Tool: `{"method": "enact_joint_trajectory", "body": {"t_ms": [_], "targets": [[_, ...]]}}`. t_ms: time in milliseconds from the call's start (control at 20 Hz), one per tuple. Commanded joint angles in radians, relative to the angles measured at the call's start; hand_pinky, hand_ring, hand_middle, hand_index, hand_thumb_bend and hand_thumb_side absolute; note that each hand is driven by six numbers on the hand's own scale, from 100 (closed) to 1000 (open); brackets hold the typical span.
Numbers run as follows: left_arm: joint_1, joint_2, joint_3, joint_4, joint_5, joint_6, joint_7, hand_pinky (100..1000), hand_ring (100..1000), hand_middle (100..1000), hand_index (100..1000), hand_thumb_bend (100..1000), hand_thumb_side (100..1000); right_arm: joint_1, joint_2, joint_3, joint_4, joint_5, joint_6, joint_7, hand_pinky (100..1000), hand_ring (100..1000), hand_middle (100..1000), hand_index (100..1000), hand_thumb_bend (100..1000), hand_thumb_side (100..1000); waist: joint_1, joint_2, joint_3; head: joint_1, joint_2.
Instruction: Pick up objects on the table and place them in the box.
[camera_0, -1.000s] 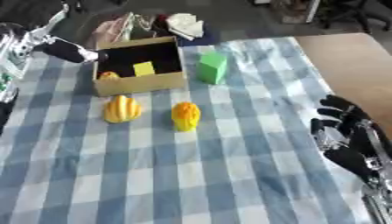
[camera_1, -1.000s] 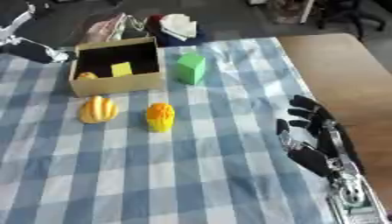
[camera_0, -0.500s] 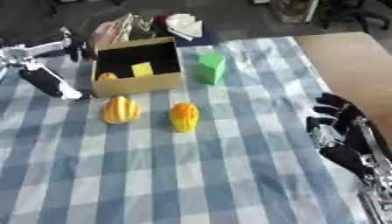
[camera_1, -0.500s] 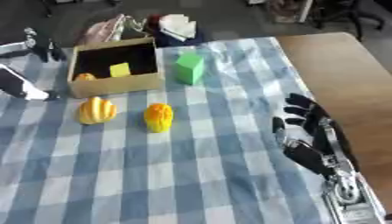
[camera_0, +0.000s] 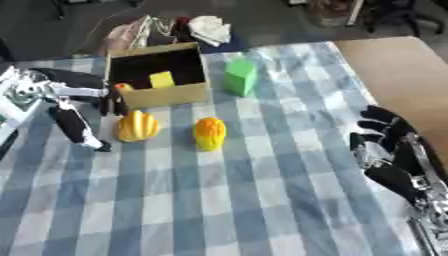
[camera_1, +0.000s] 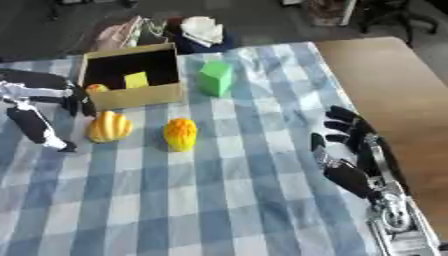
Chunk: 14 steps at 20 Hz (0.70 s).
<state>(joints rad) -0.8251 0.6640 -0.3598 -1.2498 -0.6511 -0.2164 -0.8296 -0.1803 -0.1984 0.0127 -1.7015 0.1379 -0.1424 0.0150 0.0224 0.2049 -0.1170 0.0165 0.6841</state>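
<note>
A toy croissant lies just beside the open left hand (camera_0: 77, 107).

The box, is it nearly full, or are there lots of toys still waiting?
Done: the box already holds a yellow block and a small orange thing. In hand: nothing; the left hand hangs open beside the toy croissant, and the right hand rests open at the right. Left: that croissant, the toy cupcake and the green block.

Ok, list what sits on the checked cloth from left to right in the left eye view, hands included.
Left hand → ribbed toy croissant → toy cupcake → green block → right hand. The cardboard box overlaps the toys' span, so it is left out.
</note>
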Motion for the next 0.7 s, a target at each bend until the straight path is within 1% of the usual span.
{"method": "enact_joint_trajectory", "body": {"t_ms": [50,200,500,700], "targets": [[-0.031,-0.013,0.007,0.036,-0.042,-0.004,0.038,711,659,684,801,494,263,-0.007,-0.015,-0.006,-0.010,-0.004,-0.002,0.002,737,810,805,875,206,224,-0.001,-0.023,0.001,0.000,-0.003],[-0.038,-0.037,0.011,0.062,-0.084,-0.003,0.086,710,658,683,800,506,265,-0.008,-0.014,-0.006,-0.010,-0.005,-0.002,0.003,737,810,805,875,204,225,-0.003,-0.023,0.002,0.001,-0.002],[-0.048,-0.061,0.020,0.084,-0.166,0.022,0.218,705,650,679,798,533,272,-0.007,-0.013,-0.005,-0.009,-0.006,-0.003,0.005,738,811,806,876,199,225,-0.005,-0.022,0.000,0.002,0.000],[-0.052,-0.072,0.026,0.093,-0.191,0.037,0.269,699,642,673,796,543,276,-0.007,-0.013,-0.005,-0.009,-0.007,-0.003,0.005,738,811,806,876,197,226,-0.004,-0.021,0.000,0.002,0.002]]}}
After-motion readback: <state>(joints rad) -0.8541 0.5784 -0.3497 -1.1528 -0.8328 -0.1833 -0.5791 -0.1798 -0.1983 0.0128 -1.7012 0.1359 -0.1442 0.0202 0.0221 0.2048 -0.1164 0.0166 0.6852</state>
